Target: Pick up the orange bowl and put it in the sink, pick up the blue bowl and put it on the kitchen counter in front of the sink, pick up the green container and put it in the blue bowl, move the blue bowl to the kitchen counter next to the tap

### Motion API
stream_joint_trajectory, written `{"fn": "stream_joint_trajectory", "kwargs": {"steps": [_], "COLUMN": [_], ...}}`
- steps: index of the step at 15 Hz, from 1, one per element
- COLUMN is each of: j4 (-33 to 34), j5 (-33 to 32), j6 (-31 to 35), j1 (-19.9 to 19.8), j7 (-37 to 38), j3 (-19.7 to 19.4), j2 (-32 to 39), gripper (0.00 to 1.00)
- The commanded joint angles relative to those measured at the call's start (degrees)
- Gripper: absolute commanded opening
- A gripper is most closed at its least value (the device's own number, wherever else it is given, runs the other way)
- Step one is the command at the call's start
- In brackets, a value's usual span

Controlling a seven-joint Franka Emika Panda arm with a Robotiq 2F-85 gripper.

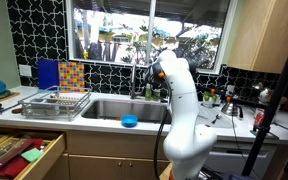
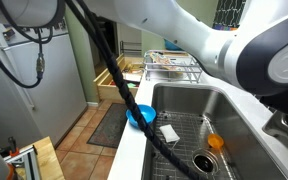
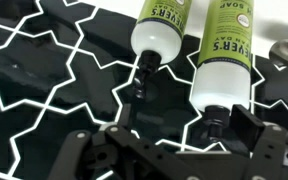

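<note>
Blue bowl (image 2: 141, 115): on the counter edge in front of the sink (image 2: 184, 100); orange bowl (image 2: 215, 142) lies inside the sink. Gripper (image 3: 164, 150): looks spread wide, empty. Green soap bottles (image 3: 162, 30) stand straight ahead of it, against the tiled wall.

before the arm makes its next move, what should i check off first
1. Small orange bowl in the steel sink: ok, it lies on the wire grid.
2. Round blue bowl on the counter in front of the sink: ok.
3. Blue bowl empty: ok, nothing shows in it.
4. Gripper free: ok, it looks open with nothing between the fingers.
5. Green container located: ok, green soap bottles stand against the tiled wall.
6. Gripper aimed at the work: ok, the wrist view faces two green soap bottles at the black tiled wall.
</note>
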Motion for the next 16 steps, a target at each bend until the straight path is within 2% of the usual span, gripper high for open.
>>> {"fn": "stream_joint_trajectory", "kwargs": {"steps": [1, 5, 8, 16], "j4": [5.1, 8.3, 10.6, 15.9], "j5": [0.1, 3.0, 4.2, 4.1], "j6": [-6.1, -7.7, -10.6, -9.9], "j1": [-3.1, -6.6, -7.7, -9.1], "j7": [4.4, 3.2, 5.1, 7.5], "j3": [4.1, 9.7, 11.2, 11.8], "j2": [2.1, 3.9, 5.7, 11.5], "gripper": [1.00, 1.00, 1.00, 1.00]}}
